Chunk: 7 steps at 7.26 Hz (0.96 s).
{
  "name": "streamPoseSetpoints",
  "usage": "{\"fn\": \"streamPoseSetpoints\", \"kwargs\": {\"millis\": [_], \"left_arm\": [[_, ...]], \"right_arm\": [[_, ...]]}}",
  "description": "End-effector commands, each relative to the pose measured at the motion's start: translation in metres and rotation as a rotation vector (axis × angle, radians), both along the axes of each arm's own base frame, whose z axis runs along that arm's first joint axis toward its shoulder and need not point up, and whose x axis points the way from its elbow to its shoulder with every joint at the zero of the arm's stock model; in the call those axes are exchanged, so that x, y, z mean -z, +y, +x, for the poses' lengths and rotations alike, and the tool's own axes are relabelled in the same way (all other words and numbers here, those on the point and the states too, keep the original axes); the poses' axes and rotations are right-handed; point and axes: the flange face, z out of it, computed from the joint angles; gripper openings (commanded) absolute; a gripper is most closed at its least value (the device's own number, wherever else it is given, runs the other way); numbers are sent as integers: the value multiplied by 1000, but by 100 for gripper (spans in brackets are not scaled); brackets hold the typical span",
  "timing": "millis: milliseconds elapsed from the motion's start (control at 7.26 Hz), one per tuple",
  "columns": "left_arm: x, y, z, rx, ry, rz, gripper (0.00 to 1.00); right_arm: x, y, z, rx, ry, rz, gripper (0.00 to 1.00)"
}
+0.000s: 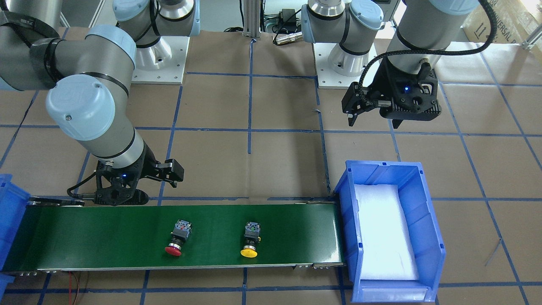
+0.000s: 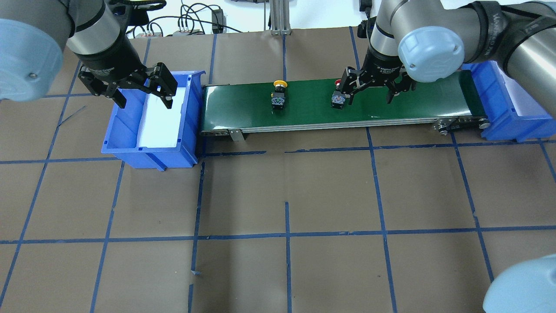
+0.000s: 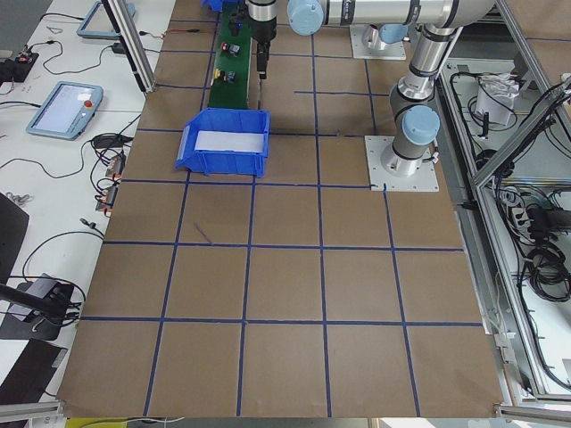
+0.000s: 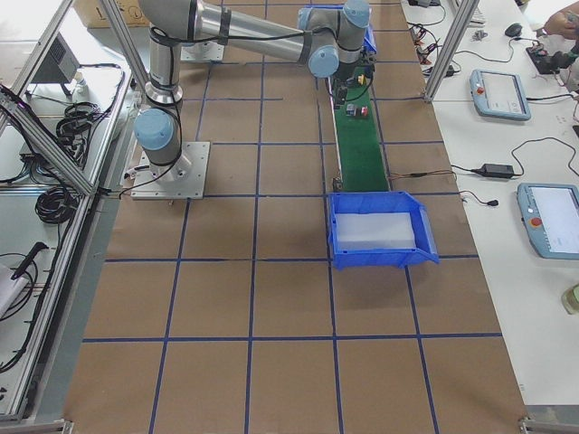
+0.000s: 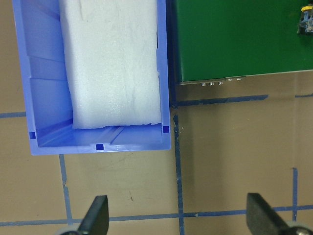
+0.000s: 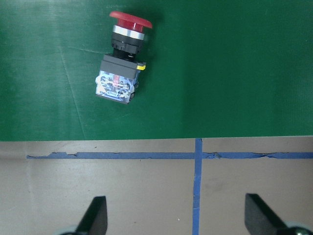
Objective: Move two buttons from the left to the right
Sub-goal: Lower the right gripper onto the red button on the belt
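The red-capped button (image 1: 178,239) and the yellow-capped button (image 1: 250,240) lie on their sides on the green conveyor belt (image 1: 106,241), apart from each other. In the overhead view the red button (image 2: 338,96) is right of the yellow button (image 2: 278,93). My right gripper (image 2: 369,93) is open and empty, hovering at the belt's near edge beside the red button (image 6: 122,63). My left gripper (image 2: 143,93) is open and empty above the left blue bin (image 2: 191,108). The yellow button barely shows in the left wrist view (image 5: 305,22).
The left blue bin (image 1: 351,237) holds a white foam sheet (image 5: 112,63) and stands against the belt's left end. A second blue bin (image 2: 508,117) stands at the belt's right end. The brown table (image 2: 286,195) has a blue tape grid.
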Motion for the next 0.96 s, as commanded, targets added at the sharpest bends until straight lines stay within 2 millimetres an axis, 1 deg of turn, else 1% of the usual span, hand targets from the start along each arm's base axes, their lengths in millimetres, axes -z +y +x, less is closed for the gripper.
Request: {"fn": "streamPoseSetpoints", "kwargs": {"millis": [0, 276, 413, 551, 827], "left_arm": [[-1, 1, 0, 0, -1, -1, 100], [0, 1, 0, 0, -1, 1, 100], [-1, 1, 0, 0, -1, -1, 100], [-1, 1, 0, 0, -1, -1, 100], [0, 3, 0, 0, -3, 1, 100]], "right_arm": [[-1, -1, -1, 5, 2, -9, 100], [-3, -2, -2, 0, 1, -13, 100], [-11, -5, 0, -1, -1, -29, 100], [-9, -4, -1, -3, 1, -25, 100], [-13, -4, -2, 0, 0, -31, 100]]}}
